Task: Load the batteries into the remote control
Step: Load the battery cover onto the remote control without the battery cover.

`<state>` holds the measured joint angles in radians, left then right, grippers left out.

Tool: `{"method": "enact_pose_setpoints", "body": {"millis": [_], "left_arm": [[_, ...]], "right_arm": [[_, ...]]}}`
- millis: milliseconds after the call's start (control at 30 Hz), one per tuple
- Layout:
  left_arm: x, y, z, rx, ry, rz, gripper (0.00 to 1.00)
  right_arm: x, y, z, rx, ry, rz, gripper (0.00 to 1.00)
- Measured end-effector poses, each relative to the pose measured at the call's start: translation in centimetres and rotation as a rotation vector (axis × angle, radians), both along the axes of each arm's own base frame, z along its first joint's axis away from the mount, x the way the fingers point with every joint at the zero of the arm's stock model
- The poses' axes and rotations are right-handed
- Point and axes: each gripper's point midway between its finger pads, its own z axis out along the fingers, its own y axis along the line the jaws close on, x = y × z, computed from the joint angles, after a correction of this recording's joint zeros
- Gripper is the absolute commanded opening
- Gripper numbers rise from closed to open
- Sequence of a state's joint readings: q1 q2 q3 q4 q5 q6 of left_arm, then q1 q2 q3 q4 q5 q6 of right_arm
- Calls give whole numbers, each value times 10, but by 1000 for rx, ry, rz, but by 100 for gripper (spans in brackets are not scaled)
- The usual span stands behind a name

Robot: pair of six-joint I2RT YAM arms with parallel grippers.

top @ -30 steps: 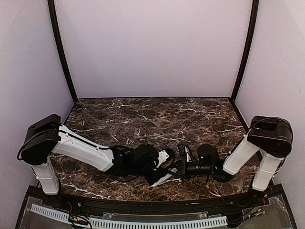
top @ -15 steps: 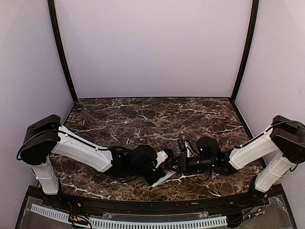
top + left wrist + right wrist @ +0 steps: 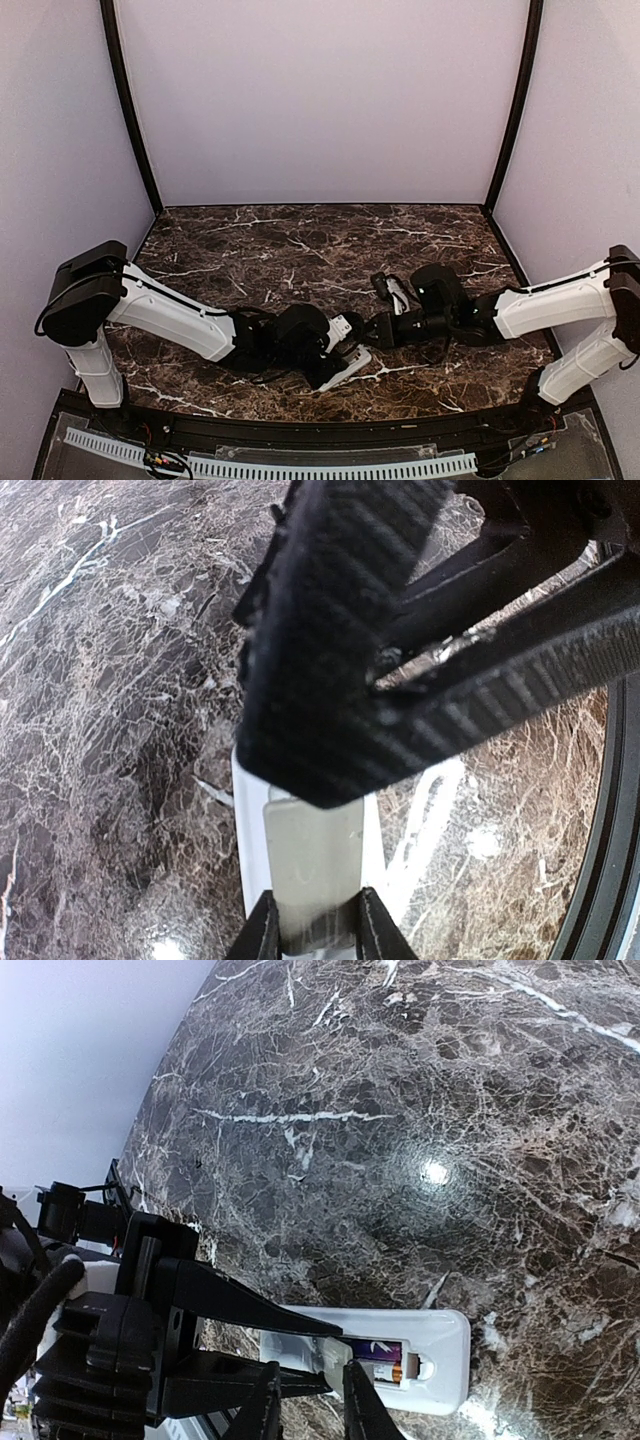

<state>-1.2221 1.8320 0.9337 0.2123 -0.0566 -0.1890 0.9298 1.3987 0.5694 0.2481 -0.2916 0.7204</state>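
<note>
place: lab test booth | cues: plain walls, black frame, marble table

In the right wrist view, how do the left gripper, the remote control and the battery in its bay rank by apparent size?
1. left gripper, largest
2. remote control, partly covered by that gripper
3. battery, clearly smallest

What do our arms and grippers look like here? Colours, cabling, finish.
The left arm and right arm have white link shells and bulky black joint housings, with black cables looping loose near the wrists. The left gripper and right gripper are black with white bracket plates; the right one's fingers show a ribbed, layered texture.
</note>
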Motion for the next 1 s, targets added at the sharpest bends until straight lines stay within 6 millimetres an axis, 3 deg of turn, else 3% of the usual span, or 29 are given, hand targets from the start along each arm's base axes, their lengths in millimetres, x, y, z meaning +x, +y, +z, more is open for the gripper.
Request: {"method": "enact_pose_setpoints", "body": {"millis": [633, 767, 1000], "left_arm": [[0, 0, 0, 1, 0, -1, 13], [0, 0, 0, 1, 0, 0, 14], [0, 0, 0, 2, 0, 0, 14]], "right_arm": [[-6, -1, -26, -83, 34, 54, 9], [-5, 0, -28, -85, 33, 54, 4], [-2, 3, -24, -63, 21, 51, 4]]}}
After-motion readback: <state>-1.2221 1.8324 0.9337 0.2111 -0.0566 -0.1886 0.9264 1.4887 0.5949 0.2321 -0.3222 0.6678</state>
